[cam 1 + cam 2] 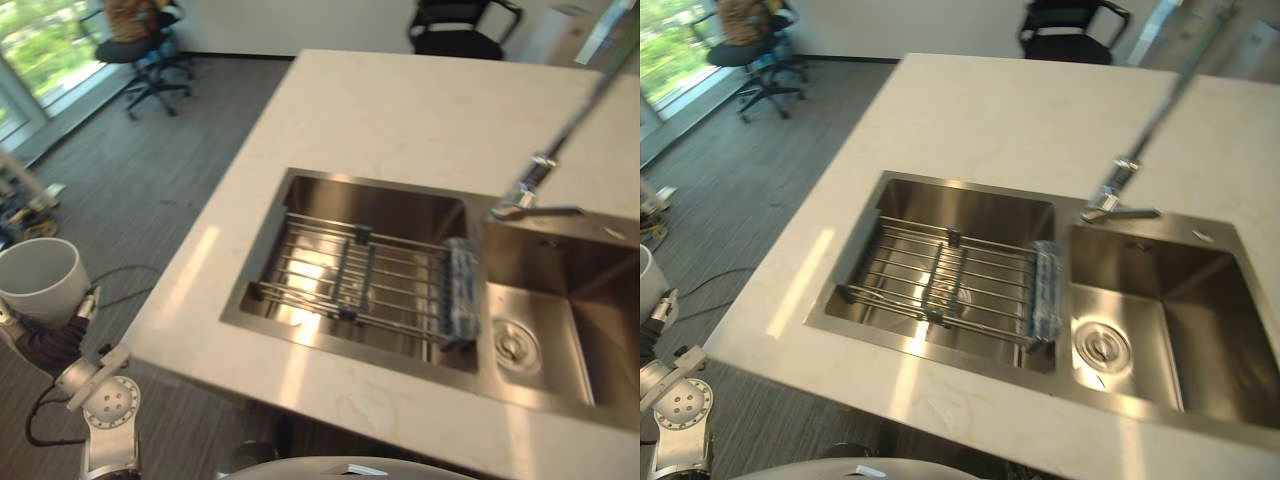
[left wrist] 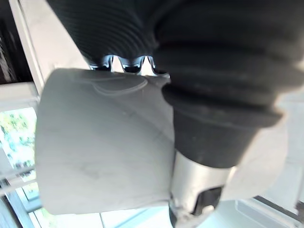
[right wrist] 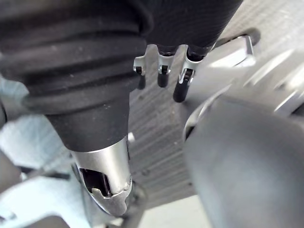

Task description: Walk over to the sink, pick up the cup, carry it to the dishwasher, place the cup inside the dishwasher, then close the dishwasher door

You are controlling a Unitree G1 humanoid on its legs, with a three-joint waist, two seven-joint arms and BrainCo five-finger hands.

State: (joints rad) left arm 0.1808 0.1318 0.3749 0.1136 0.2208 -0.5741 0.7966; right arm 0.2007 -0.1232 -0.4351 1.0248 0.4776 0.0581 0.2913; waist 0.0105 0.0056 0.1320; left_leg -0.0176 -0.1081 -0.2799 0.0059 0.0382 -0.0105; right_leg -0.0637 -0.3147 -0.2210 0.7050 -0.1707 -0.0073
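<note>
Holding the white cup upright, mouth up, out past the left edge of the countertop and above the grey floor, well apart from the sink; wrapping the left hand round the cup's lower wall, fingers on one side and thumb pressing across the other, as seen close up in the left wrist view; hanging the right hand loose over the floor, fingers relaxed and nearly straight, thumb apart, pinching nothing.

Judging the pick-up as done and the carry to the dishwasher as the step in hand; leaving in the sink just the wire rack, with a blue-grey thing on its right end, in the left basin, left of the faucet.

Calling next, by that reading, for turning away from the counter toward the dishwasher while minding the cup's level; then lowering the cup into the dishwasher, easing the grip off, and pushing the dishwasher door closed, probably with the free right hand; risking a knock against the counter edge if swinging the cup too near.

Finding no brand, label or legible writing anywhere; noticing merely a faint curved outline on the cup's side, too faint to read.
</note>
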